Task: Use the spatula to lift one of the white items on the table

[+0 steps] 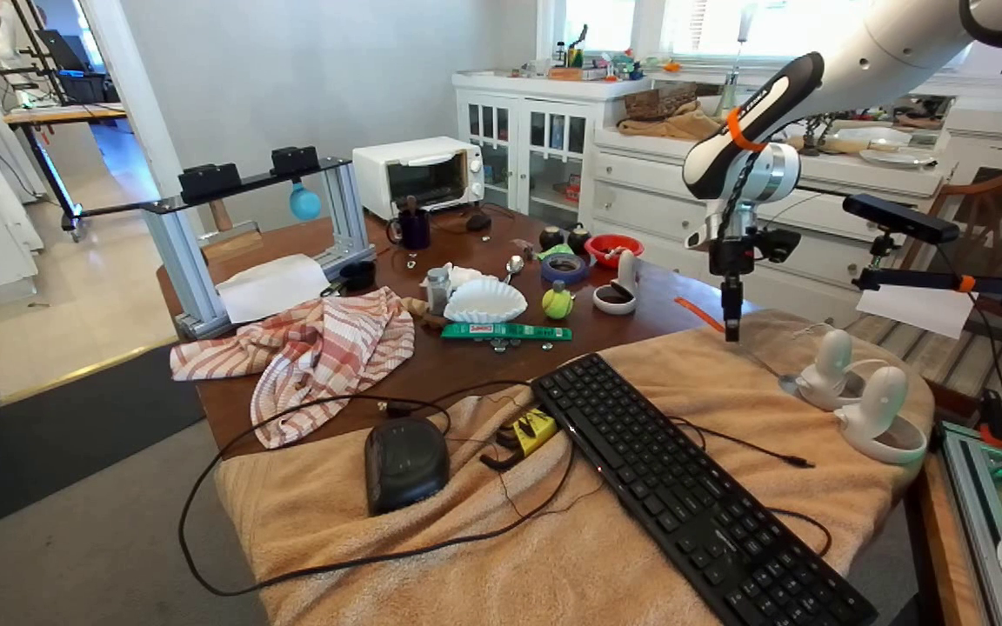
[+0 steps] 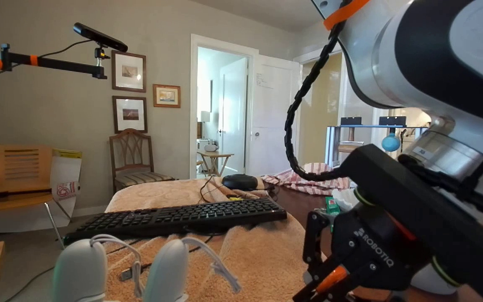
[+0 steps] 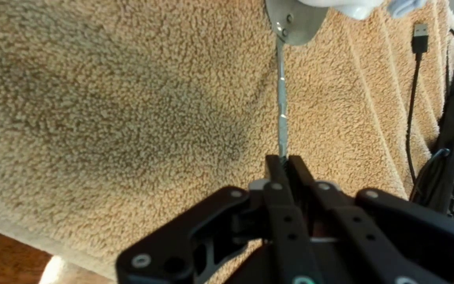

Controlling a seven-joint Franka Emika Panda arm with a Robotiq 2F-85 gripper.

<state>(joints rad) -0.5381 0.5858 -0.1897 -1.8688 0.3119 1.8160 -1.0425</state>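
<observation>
Over tan cloth (image 3: 172, 98), shiny grey spatula (image 3: 281, 95), slim-stemmed

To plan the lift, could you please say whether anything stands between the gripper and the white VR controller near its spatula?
Only the spatula held in the gripper; nothing visible blocks its path over tan towel to the white VR controller. Whether the blade touches, I cannot tell.

- Keyboard (image 1: 692, 496) on the towel (image 1: 553, 569), towel on the surface (image 1: 466, 369).
- Spatula (image 3: 282, 98), far end close to the controllers (image 1: 877, 417).
- In an exterior view, controllers right of the keyboard; farther back, mug (image 1: 412, 229) before toaster oven (image 1: 418, 176).
</observation>
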